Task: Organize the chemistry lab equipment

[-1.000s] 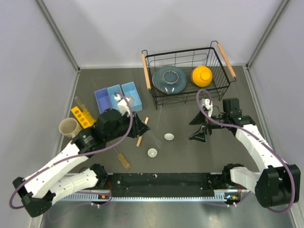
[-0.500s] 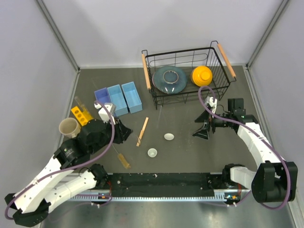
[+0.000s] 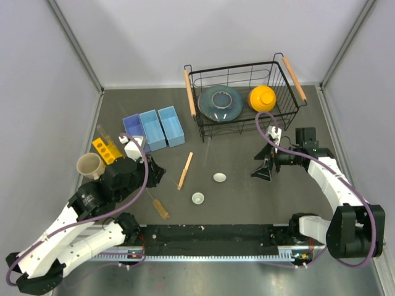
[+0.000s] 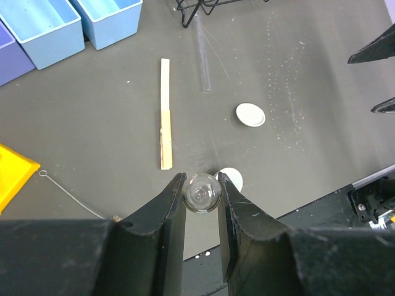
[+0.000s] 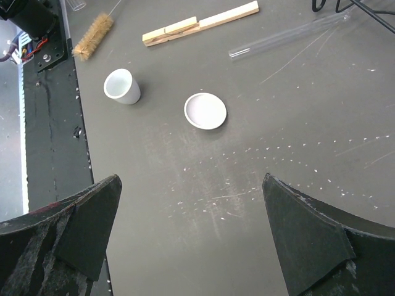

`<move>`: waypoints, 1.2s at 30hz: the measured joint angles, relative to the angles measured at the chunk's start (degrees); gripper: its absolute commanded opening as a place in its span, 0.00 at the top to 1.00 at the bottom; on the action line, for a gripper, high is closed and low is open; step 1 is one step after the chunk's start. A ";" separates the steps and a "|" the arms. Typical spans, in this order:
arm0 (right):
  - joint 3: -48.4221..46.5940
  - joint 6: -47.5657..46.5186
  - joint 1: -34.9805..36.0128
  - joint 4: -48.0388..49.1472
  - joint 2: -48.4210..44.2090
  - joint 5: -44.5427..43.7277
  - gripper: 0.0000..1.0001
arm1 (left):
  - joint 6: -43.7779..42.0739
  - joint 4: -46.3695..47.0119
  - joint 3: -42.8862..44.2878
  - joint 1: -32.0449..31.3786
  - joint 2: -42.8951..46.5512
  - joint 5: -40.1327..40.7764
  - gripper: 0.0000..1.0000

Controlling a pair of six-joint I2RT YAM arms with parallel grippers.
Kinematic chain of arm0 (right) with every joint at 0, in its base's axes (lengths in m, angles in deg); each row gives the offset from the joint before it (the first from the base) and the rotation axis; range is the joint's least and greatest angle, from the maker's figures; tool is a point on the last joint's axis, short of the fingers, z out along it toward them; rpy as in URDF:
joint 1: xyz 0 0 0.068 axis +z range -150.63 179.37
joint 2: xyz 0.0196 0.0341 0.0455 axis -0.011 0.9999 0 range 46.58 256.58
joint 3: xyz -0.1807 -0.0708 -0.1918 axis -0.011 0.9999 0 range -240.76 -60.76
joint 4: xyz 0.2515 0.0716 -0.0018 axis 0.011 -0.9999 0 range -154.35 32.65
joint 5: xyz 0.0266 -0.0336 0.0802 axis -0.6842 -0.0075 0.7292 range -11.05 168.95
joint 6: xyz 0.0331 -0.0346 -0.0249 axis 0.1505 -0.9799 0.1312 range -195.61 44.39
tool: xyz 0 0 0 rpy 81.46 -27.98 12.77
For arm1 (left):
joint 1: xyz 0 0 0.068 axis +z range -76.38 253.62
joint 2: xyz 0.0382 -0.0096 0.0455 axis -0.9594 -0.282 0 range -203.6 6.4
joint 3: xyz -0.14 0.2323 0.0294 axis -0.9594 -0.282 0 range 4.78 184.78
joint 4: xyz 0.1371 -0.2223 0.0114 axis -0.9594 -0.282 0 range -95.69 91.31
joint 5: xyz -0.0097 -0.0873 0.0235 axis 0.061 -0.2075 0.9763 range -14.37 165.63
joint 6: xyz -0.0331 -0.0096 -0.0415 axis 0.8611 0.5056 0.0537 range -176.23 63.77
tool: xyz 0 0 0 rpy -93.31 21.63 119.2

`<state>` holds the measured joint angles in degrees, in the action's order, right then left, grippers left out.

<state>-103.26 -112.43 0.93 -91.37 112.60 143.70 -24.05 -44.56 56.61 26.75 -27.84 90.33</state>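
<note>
Clear glass piece (image 4: pixel 202 192), round seen end-on, is pinched between the left gripper's (image 4: pixel 202 185) fingertips; I can't tell its length from my wrist view. In the top view that gripper (image 3: pixel 154 174) hangs over the table's (image 3: pixel 247 203) 9 o'clock side. Right gripper (image 5: pixel 191 179) has its jaws spread wide with nothing between them, hovering at 3 o'clock (image 3: pixel 262 169).

Loose items, all flat on the table:
- wooden stick (image 3: pixel 184 171), just left of centre, lying roughly 12-to-6
- flat white dish (image 3: pixel 220 177) at 3 o'clock of the stick, apart from it
- small white cup (image 3: pixel 197 198) at 7 o'clock of the dish
- brush (image 3: pixel 160 208) with amber bristles at 7 o'clock of the stick
- glass tube (image 5: pixel 287 37) at 12 o'clock of the dish, near the wire basket (image 3: pixel 189 92)

Three blue bins (image 3: pixel 154 128) sit at 10 o'clock. The basket at 1 o'clock holds a blue-grey plate (image 3: pixel 220 103) and a yellow bowl (image 3: pixel 262 97).
</note>
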 measured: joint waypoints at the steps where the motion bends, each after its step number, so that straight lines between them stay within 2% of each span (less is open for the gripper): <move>1: 0.00 -0.13 0.00 -0.02 0.04 -0.04 0.02 | -0.07 -0.24 0.00 0.00 0.00 0.26 0.82; 15: 0.00 -0.66 0.00 -0.35 0.04 -0.13 0.02 | -1.49 -2.45 0.02 1.60 -1.09 5.14 0.81; 27: -0.72 -0.52 -0.20 -1.22 -0.20 1.11 0.02 | -7.67 -3.13 5.42 14.47 -10.93 7.54 0.82; 36: -0.74 -0.44 -0.22 -1.42 -3.54 3.19 0.02 | -13.09 -3.65 8.04 25.57 -10.54 12.09 0.81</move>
<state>-104.00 -112.86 0.72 -92.79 109.06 146.89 -37.14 -48.21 64.66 52.32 -38.38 102.42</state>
